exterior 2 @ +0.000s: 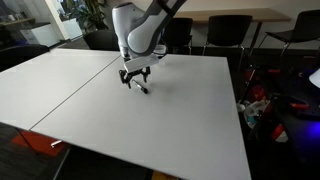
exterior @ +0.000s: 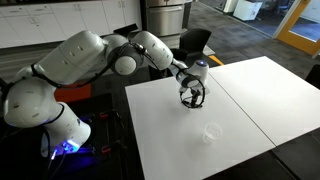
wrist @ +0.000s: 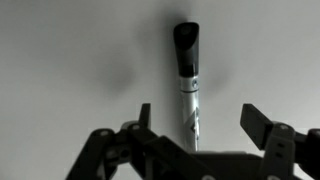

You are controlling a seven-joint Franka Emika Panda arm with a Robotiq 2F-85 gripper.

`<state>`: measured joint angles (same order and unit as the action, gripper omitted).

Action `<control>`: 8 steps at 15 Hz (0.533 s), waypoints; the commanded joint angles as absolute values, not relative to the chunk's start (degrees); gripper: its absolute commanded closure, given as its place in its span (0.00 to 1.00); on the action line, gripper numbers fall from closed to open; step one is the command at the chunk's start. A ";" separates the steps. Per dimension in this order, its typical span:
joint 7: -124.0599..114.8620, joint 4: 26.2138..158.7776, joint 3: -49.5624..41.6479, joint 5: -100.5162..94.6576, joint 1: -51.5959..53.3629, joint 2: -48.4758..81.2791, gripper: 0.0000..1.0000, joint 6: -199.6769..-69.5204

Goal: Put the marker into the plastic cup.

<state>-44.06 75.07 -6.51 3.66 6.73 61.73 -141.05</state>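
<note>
**Marker-to-cup transfer: at the pick-up, nothing delivered yet**

**Gripper** (wrist: pixel 198 112): black two-finger Robotiq gripper on a white, rounded Panda arm (exterior: pixel 90 60). It is held low over the flat white tabletop (exterior: pixel 160 140). The fingers (wrist: pixel 262 125) stand spread apart and are clamped on nothing.

**Marker** (wrist: pixel 187 80): short, thin, pen-like marker with a black cap and a paler barrel.
- It lies flat on the tabletop in the gap between the fingers, nearer one finger than the other.
- Its capped end reaches out beyond the fingertips.
- The wrist view shows no contact with either finger.
- In an exterior view, a dark sliver under the gripper (exterior 2: pixel 135 78) is probably the marker, but it is too small to confirm.

**Plastic cup** (exterior: pixel 211 131): small, clear, round-rimmed plastic cup, faint against the white surface. It stands upright and well apart from the fingers. It appears empty, though its faintness makes that uncertain.

**Progress (judged)**
- Done: the fingers are brought down astride the marker.
- Left: closing on the barrel, lifting, carrying across to the cup, and releasing over its rim.
- The task looks to be in its early part.
</note>
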 commanded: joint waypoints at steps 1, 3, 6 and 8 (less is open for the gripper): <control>-44.69 70.54 -7.50 3.83 7.19 64.18 0.42 -138.12; -44.77 69.71 -7.59 3.82 7.20 64.82 0.58 -138.02; -44.81 68.56 -7.73 3.70 7.24 65.30 0.80 -137.53; -44.80 68.03 -7.77 3.63 7.28 65.54 0.95 -137.31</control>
